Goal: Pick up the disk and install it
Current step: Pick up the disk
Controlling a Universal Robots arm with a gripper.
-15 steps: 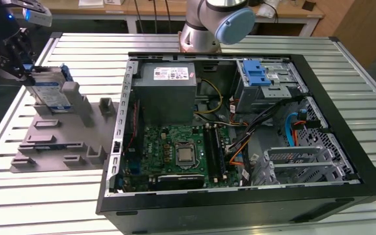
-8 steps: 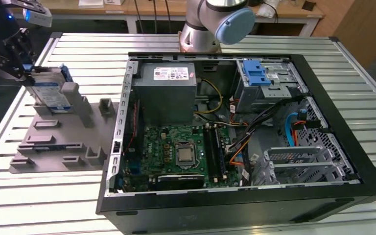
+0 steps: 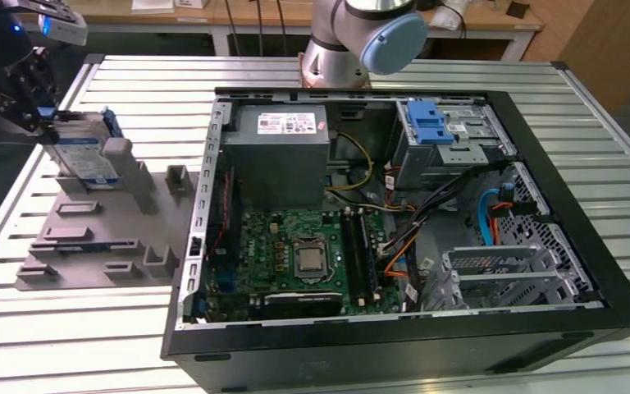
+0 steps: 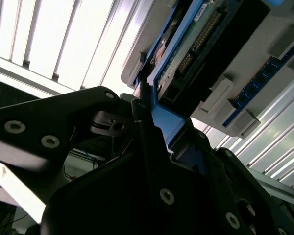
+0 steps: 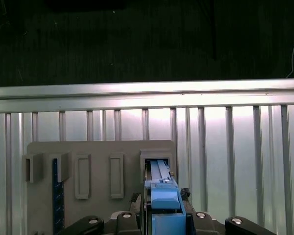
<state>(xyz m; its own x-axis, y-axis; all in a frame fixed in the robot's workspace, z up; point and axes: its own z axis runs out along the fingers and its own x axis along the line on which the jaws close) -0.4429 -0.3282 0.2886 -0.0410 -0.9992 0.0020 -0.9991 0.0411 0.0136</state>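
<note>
The disk [image 3: 85, 156] stands on edge, slightly tilted, in a slot at the far end of the grey holder [image 3: 96, 234], on the exterior view's left. Its label faces the camera and a blue bracket frames it. My gripper [image 3: 50, 130] reaches in from the upper left and is closing on the disk's upper end. In the first wrist view the blue bracket [image 5: 164, 208] sits between my dark fingers [image 5: 135, 199], and the disk's edge [image 5: 157, 169] runs down into the holder's slot [image 5: 157, 152]. The second wrist view shows a finger [image 4: 143, 115] close to the bracket [image 4: 169, 122].
An open computer case [image 3: 577, 271] lies on the slatted metal table [image 3: 75, 345]. Inside it are a grey power-supply box [image 3: 276, 156], a green motherboard [image 3: 299, 254] and a drive bay with a blue latch [image 3: 430, 123]. The arm's base [image 3: 348, 41] stands behind the case.
</note>
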